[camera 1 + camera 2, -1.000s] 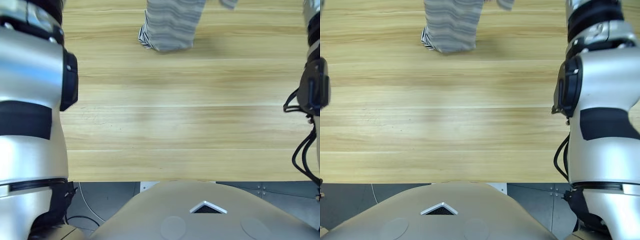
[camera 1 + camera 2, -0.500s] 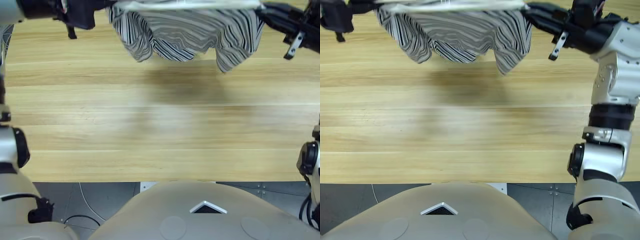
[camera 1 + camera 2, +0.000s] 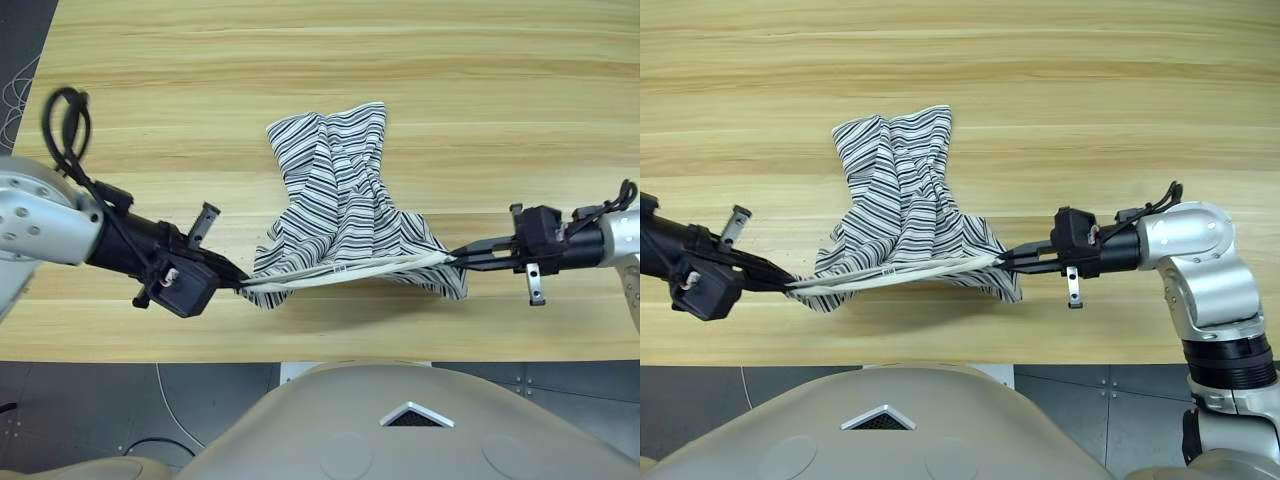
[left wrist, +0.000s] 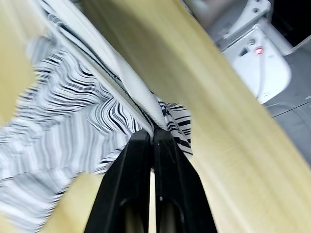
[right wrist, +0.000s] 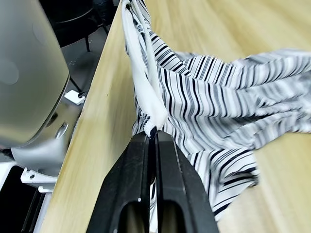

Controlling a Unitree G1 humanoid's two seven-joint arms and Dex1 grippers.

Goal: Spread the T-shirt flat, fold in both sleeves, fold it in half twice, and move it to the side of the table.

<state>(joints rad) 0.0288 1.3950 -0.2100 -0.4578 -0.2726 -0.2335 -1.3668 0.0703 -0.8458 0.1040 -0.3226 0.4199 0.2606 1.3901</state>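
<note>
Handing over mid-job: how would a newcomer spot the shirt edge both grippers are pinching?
On the wooden table, find the striped T-shirt bunched near the front edge. Along its near side a band runs taut between the left gripper and the right gripper. It alone is plain white; everything else is striped and rumpled.

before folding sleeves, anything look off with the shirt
Yes: the black-and-white striped T-shirt is bunched, not flat. The left gripper and right gripper hold one edge taut, while the rest lies in narrow folds on the wooden table.
</note>
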